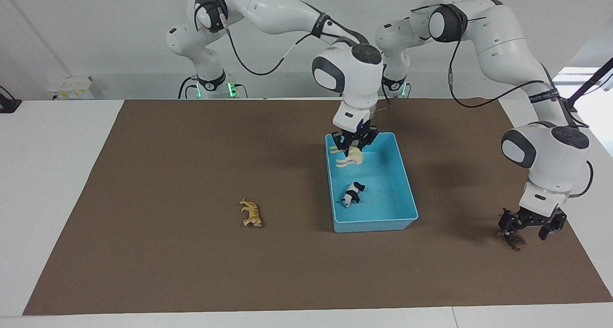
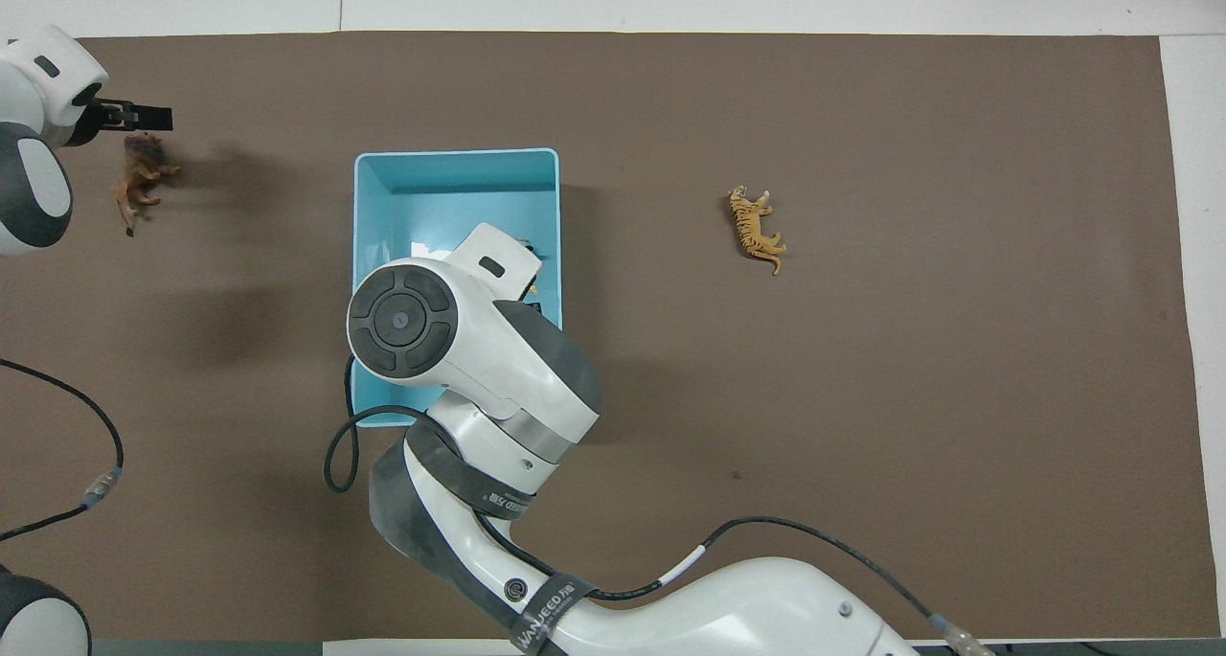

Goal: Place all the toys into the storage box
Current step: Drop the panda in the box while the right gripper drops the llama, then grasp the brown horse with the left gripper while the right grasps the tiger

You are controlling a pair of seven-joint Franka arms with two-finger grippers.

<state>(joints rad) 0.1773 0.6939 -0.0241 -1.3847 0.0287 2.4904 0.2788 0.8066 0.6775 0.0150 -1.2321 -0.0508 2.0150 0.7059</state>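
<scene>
Over the storage box (image 1: 406, 184), a light blue tray on the brown-covered bench (image 1: 167, 175), the right hand (image 1: 353, 145) hangs low, its fingers closed on the back of the cream camel (image 1: 351, 158); the figurine is over the part of the box nearest the robots, well above the floor, and it is judged to be at the point of release. Holding it by the back keeps its legs sideways, which would let it land on its side. The panda (image 1: 352, 194) already lies on its side in the box, farther from the robots than the camel, leaving space between the two. Toward the left arm's end of the bench, well apart from the box, the left hand (image 1: 530, 222) is lowered over the brown lion (image 1: 515, 242) with its fingers spread; the lion lies just beside one fingertip and is not gripped, a posture suited to a coming pickup. The orange tiger (image 1: 251, 212) lies on its side on the open mat toward the right arm's end, untouched and clear of both arms. Count: four toys, one of each kind; one storage box; two hands. By position, one toy is in the box, one is held over it, and two remain on the bench.
</scene>
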